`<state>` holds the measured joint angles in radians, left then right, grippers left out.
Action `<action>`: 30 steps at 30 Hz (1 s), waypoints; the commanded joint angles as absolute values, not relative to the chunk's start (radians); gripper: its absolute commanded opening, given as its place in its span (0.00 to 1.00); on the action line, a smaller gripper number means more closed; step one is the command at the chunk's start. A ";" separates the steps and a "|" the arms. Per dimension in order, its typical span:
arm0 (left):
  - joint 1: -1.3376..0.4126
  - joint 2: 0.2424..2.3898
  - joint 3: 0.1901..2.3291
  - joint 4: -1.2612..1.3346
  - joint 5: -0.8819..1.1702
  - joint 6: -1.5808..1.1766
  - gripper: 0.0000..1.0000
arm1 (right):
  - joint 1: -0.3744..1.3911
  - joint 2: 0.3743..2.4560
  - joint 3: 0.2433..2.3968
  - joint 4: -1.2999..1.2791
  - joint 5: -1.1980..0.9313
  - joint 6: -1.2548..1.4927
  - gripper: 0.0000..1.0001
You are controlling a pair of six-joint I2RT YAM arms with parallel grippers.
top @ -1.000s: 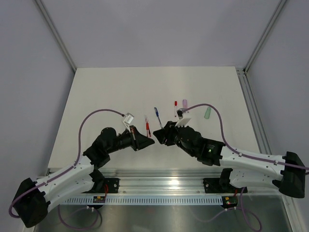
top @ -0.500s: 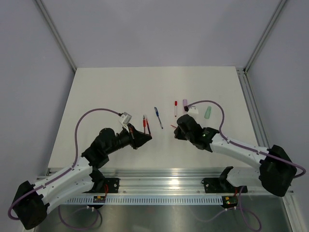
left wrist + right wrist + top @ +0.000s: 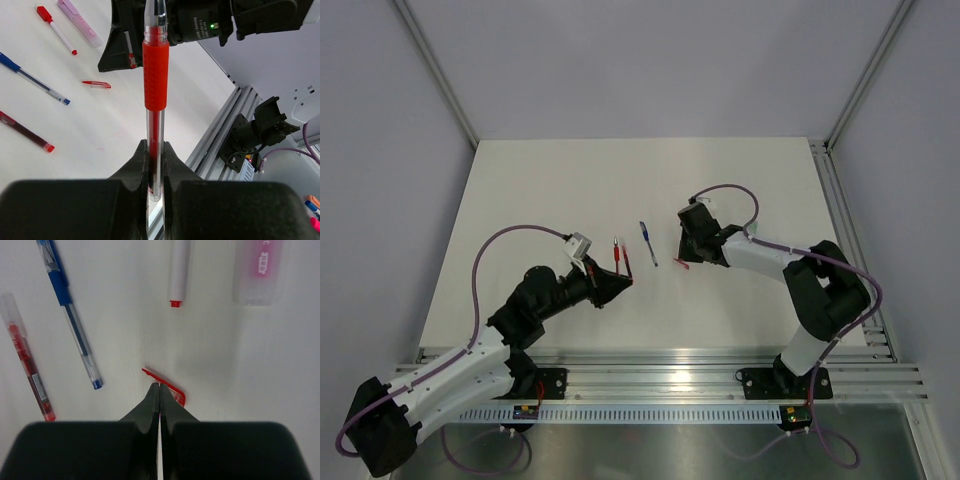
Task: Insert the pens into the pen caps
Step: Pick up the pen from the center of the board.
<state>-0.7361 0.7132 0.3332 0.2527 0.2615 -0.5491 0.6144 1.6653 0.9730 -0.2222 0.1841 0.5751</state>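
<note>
your left gripper (image 3: 156, 150) is clamped on the clear lower barrel of the red-grip pen (image 3: 155, 75). the pen stands up out of the jaws, off the table (image 3: 540, 190), a little left of the middle. it is light, stiff and smooth. the hold sits on bare plastic well below the rubber sleeve, so i'd expect the pen to swivel or slide back in the fingers if you press its end hard against anything. keep any push along the barrel's own line. your right gripper (image 3: 159, 390) is closed tight, fingertip to fingertip, right over the red cap (image 3: 175, 392). the cap lies on the table just right of the blue pen (image 3: 75, 325) and on the near side of the white marker (image 3: 179, 270). the left wrist view shows the cap flat on the surface beside those tips, so i judge nothing is held there. the cap is the awkward piece: tiny, nearly weightless, hard and slick, with a thin springy clip. it is likely to skid or flick away under a pinch that lands off centre. take it across the round body, not the clip, and leave its mouth clear toward the pen. the dark red pen (image 3: 27, 370) and the pink highlighter (image 3: 257, 270) lie close by, so give them room.
</note>
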 commanded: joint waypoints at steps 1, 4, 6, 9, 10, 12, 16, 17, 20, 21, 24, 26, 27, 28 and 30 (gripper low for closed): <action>-0.736 0.709 0.324 0.302 0.238 -0.523 0.00 | 0.612 1.721 1.034 -0.190 0.126 0.508 0.00; -0.736 0.724 0.327 0.308 0.252 -0.523 0.00 | 0.612 1.764 1.071 -0.195 0.123 0.491 0.00; -0.736 0.729 0.325 0.311 0.247 -0.520 0.00 | 0.611 1.790 1.098 -0.205 0.126 0.477 0.00; -0.736 0.736 0.327 0.318 0.253 -0.523 0.00 | 0.611 1.815 1.115 -0.199 0.117 0.477 0.00; -0.736 0.742 0.328 0.319 0.261 -0.523 0.00 | 0.611 1.821 1.117 -0.199 0.115 0.476 0.00; -0.736 0.741 0.328 0.319 0.259 -0.520 0.00 | 0.611 1.839 1.127 -0.204 0.109 0.468 0.00; -0.738 0.739 0.328 0.321 0.261 -0.522 0.00 | 0.611 1.841 1.108 -0.192 0.097 0.479 0.00; -0.736 0.739 0.328 0.321 0.264 -0.522 0.00 | 0.611 1.836 1.092 -0.187 0.091 0.483 0.00; -0.736 0.733 0.325 0.318 0.256 -0.518 0.00 | 0.612 1.827 1.065 -0.181 0.081 0.488 0.00; -0.736 0.733 0.325 0.318 0.253 -0.517 0.00 | 0.612 1.822 1.055 -0.173 0.081 0.489 0.00; -0.736 0.739 0.327 0.321 0.264 -0.522 0.00 | 0.612 1.798 1.020 -0.166 0.065 0.499 0.00; -0.738 0.738 0.327 0.319 0.261 -0.517 0.00 | 0.612 1.775 0.993 -0.163 0.063 0.500 0.00; -0.736 0.736 0.325 0.318 0.255 -0.517 0.00 | 0.612 1.767 0.985 -0.163 0.067 0.500 0.00; -0.736 0.736 0.324 0.319 0.253 -0.515 0.00 | 0.614 1.760 0.967 -0.164 0.067 0.503 0.00; -0.736 0.741 0.325 0.322 0.261 -0.518 0.00 | 0.615 1.730 0.945 -0.163 0.068 0.508 0.00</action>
<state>-0.7361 0.7403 0.3325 0.2558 0.2615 -0.5457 0.6144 1.7798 0.9825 -0.1493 0.0841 0.5056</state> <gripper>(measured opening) 0.072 0.006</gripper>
